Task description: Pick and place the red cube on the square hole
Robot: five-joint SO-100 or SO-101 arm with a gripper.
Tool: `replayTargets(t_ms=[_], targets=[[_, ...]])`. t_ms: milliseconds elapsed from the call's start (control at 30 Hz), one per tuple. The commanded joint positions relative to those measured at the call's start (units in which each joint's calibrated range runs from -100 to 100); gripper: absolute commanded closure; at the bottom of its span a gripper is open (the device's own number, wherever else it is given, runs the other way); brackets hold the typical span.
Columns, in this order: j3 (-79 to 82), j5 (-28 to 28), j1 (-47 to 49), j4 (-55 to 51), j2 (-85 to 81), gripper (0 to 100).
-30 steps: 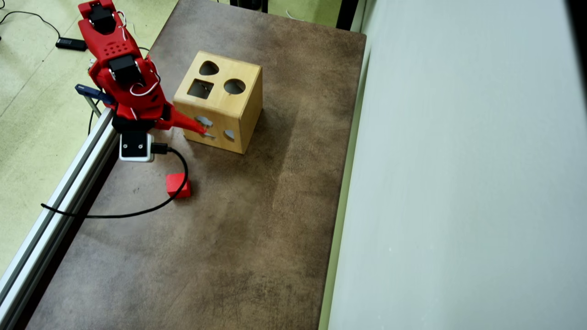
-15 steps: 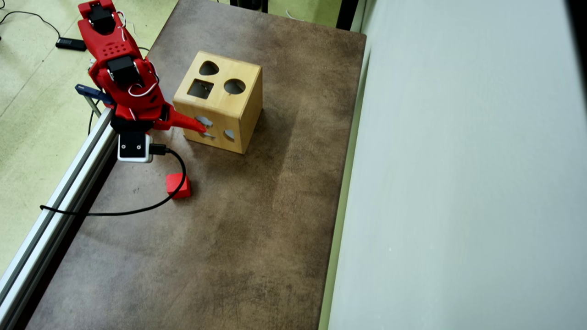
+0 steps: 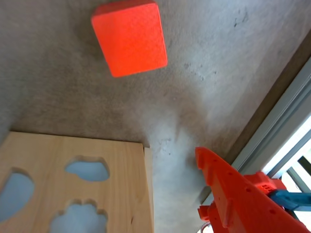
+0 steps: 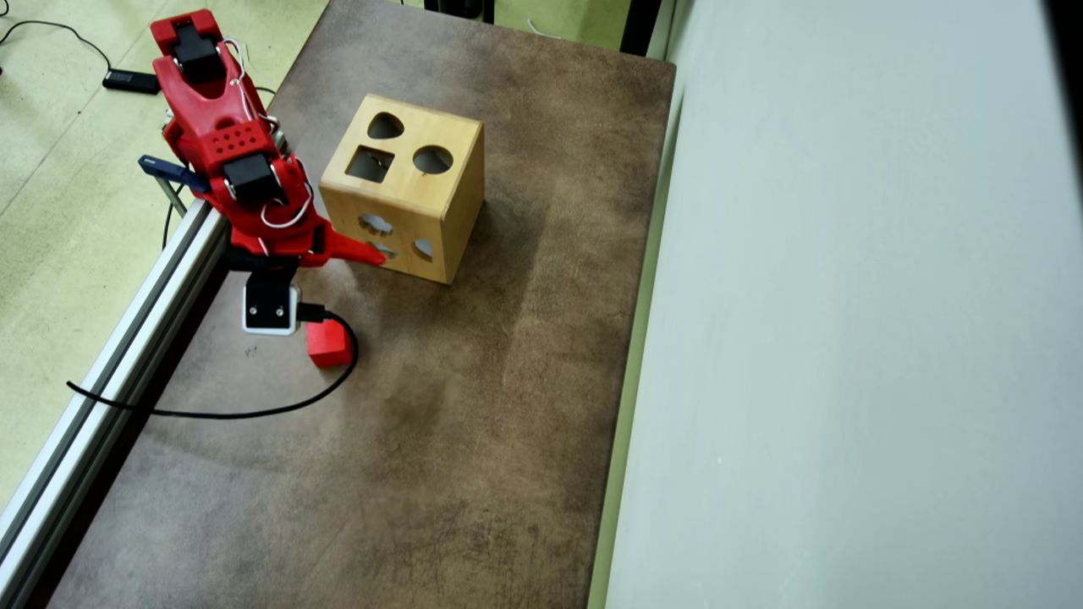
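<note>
The red cube [image 4: 328, 343] rests on the brown table, in front of the wooden box's [image 4: 440, 199] near-left corner. The square hole [image 4: 370, 163] is in the box's top face, beside a round and a heart-like hole. My red gripper [image 4: 326, 292] hangs above the table between box and cube, open and empty. One finger [image 4: 360, 252] points at the box's side; the other is hidden under the white wrist camera [image 4: 271, 309]. In the wrist view the cube [image 3: 130, 38] lies at the top, well apart from the one finger [image 3: 228, 194] that shows at lower right.
A black cable [image 4: 254, 411] loops from the wrist camera across the table, close past the cube. An aluminium rail [image 4: 110, 355] borders the table's left edge. The box's side [image 3: 121, 194] with cutouts fills the wrist view's lower left. A pale wall [image 4: 846, 338] stands on the right.
The arm has lowered and turned a little, carrying the wrist camera closer to the cube. The cable loop has shifted. Cube and box have not moved.
</note>
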State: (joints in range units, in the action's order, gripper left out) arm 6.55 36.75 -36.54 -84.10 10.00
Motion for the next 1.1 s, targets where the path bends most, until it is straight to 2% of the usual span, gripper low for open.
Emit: replayTargets(t_ms=[0, 233, 567, 1067], targets=[[-1.18, 0.24, 0.44, 2.11, 2.10, 43], [-0.29, 0.34, 0.44, 13.05, 6.09, 43], [-0.29, 3.57, -0.38, 13.53, 9.83, 43], [-1.27, 4.69, -3.50, 13.53, 12.89, 43]])
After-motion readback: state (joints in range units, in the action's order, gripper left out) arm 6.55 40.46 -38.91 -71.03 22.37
